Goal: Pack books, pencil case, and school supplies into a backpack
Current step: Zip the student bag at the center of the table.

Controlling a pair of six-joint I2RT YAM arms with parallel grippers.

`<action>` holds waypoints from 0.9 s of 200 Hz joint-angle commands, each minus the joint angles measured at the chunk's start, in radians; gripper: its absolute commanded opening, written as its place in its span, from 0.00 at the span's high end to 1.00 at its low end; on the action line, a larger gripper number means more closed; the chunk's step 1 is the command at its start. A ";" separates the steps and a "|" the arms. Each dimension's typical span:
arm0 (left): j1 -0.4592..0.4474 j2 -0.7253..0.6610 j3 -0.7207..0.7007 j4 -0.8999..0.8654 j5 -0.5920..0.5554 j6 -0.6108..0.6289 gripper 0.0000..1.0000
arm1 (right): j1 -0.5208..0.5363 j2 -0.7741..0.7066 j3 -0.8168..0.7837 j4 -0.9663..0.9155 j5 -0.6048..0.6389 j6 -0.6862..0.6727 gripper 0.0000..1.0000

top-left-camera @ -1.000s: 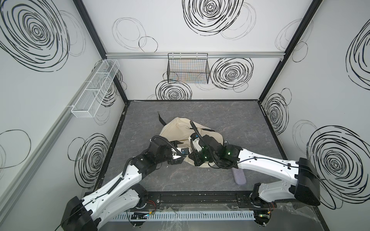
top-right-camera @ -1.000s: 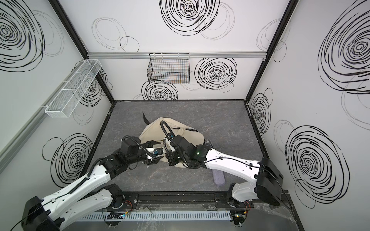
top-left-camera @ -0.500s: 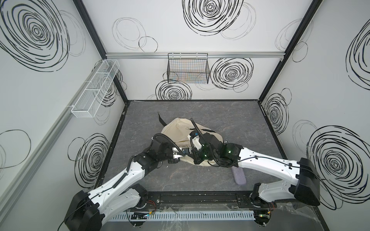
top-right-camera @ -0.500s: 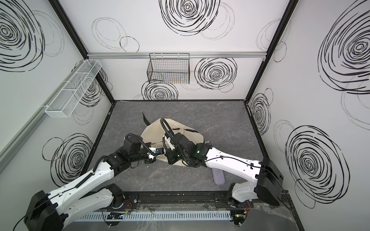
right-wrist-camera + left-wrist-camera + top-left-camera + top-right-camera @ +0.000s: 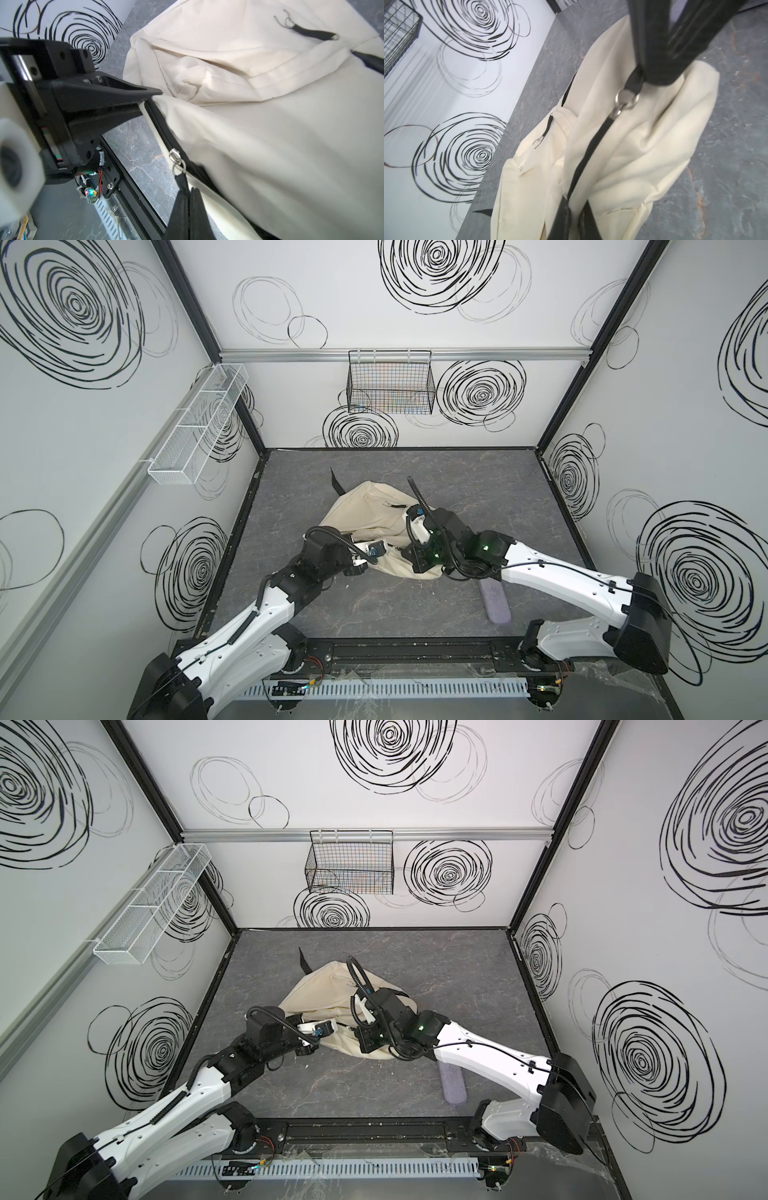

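The cream backpack lies in the middle of the grey table. My left gripper is shut on the cream fabric edge beside the black zipper. My right gripper is shut on the black zipper pull tab, which hangs from a metal ring. The two grippers stand close together at the backpack's near edge. The lavender pencil case lies on the table under the right forearm. The books and the school supplies are out of view.
A black wire basket hangs on the back wall and a white mesh shelf on the left wall. A black strap sticks out at the backpack's far side. The black base rail runs along the table's front.
My left gripper has reached in a little and shut on the backpack's edge. The right gripper has kept its hold on the zipper pull.
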State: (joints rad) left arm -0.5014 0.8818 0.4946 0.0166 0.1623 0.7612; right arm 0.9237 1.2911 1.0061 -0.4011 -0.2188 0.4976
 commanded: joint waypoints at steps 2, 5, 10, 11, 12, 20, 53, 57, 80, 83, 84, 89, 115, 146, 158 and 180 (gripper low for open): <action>0.087 -0.010 -0.002 0.171 -0.258 -0.093 1.00 | -0.040 -0.074 -0.053 -0.132 0.091 -0.005 1.00; 0.093 -0.008 -0.002 0.178 -0.271 -0.101 1.00 | -0.044 -0.080 -0.058 -0.134 0.101 -0.005 1.00; 0.104 -0.004 -0.001 0.187 -0.295 -0.112 1.00 | -0.050 -0.090 -0.064 -0.139 0.118 -0.006 1.00; 0.106 -0.004 -0.001 0.188 -0.299 -0.114 1.00 | -0.051 -0.091 -0.064 -0.141 0.122 -0.006 1.00; 0.108 -0.003 -0.001 0.189 -0.302 -0.115 1.00 | -0.053 -0.093 -0.065 -0.142 0.125 -0.007 1.00; 0.125 -0.001 -0.001 0.195 -0.324 -0.132 1.00 | -0.064 -0.108 -0.071 -0.152 0.156 -0.009 1.00; 0.174 0.006 0.003 0.209 -0.343 -0.182 1.00 | -0.106 -0.169 -0.077 -0.143 0.239 -0.039 1.00; 0.175 0.008 0.005 0.208 -0.342 -0.184 1.00 | -0.110 -0.174 -0.074 -0.139 0.247 -0.044 1.00; 0.170 -0.005 0.037 0.151 -0.306 -0.206 1.00 | -0.118 -0.177 -0.026 -0.122 0.230 -0.065 1.00; 0.166 -0.012 0.044 0.139 -0.286 -0.205 0.98 | -0.117 -0.177 -0.018 -0.114 0.216 -0.065 1.00; 0.164 -0.014 0.047 0.135 -0.277 -0.204 0.95 | -0.118 -0.177 -0.017 -0.111 0.210 -0.065 1.00; 0.155 -0.031 0.060 0.110 -0.235 -0.196 0.79 | -0.113 -0.175 -0.007 -0.094 0.181 -0.065 1.00; 0.059 -0.127 0.123 -0.025 -0.015 -0.163 0.25 | -0.067 -0.145 0.029 -0.016 0.084 -0.050 1.00; -0.096 -0.158 0.160 -0.156 0.141 -0.148 0.21 | -0.001 -0.103 0.067 0.015 0.060 -0.037 1.00; -0.161 -0.129 0.157 -0.158 0.099 -0.146 0.21 | 0.023 -0.090 0.077 0.019 0.056 -0.034 1.00; -0.230 -0.028 0.186 -0.178 0.038 -0.128 0.25 | 0.057 -0.082 0.091 0.026 0.048 -0.027 1.00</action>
State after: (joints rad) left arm -0.6819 0.7555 0.6540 -0.0872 0.2153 0.6102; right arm 0.9466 1.2163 1.0363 -0.4431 -0.1501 0.4706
